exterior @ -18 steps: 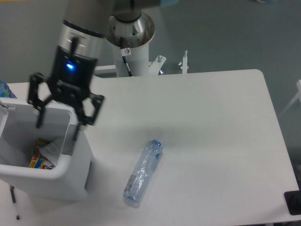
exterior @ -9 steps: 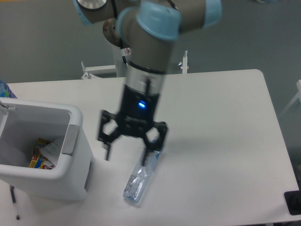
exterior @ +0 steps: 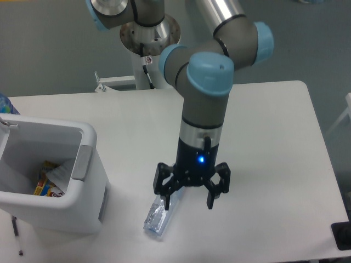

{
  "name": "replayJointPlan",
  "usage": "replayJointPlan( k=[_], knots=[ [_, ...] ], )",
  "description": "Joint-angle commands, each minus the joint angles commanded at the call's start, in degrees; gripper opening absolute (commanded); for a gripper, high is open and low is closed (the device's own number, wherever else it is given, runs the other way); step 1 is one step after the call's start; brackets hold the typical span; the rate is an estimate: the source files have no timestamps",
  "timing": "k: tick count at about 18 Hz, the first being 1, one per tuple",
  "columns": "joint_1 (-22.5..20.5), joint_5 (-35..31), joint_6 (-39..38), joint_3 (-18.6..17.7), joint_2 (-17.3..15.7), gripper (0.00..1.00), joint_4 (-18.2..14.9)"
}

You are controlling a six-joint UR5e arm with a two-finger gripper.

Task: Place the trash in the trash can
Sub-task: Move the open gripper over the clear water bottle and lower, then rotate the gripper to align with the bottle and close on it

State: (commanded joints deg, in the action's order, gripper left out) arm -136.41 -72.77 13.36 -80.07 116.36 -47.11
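1. Change from 1 second ago: the black two-finger gripper (exterior: 188, 198) has travelled from above the white boxy plastic trash can (exterior: 52, 206) to a spot over the crushed bluish-transparent plastic water bottle (exterior: 158, 217), and sits lower than it did half a second ago.
2. Gripper: points down at a slant, blue light lit on its body, fingers spread wide, nothing between them. The left fingertip (exterior: 165, 204) overlaps the bottle's upper part; contact cannot be judged.
3. Bottle: lies on the white rectangular table (exterior: 274, 137), just right of the can, upper half hidden behind the gripper.
4. Trash can: at the table's left edge, grey tab (exterior: 81, 162) on its right side, crumpled clear plastic wrapper (exterior: 60, 176) and colourful packaging (exterior: 45, 183) inside.
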Motion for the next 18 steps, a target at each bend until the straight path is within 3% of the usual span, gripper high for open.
replayJointPlan(
  k=[5,11,16,18],
  knots=[
    [0.88,-0.44,0.52,-0.27,2.29,1.00,0.09],
    [3.60,-5.09,11.41,-0.35,4.75,1.00,-1.32],
    [5.36,-6.77,18.00,0.08,5.63,1.00,-7.63],
    [6.07,-7.56,19.33,0.44,6.94,1.00,-8.17]
  ],
)
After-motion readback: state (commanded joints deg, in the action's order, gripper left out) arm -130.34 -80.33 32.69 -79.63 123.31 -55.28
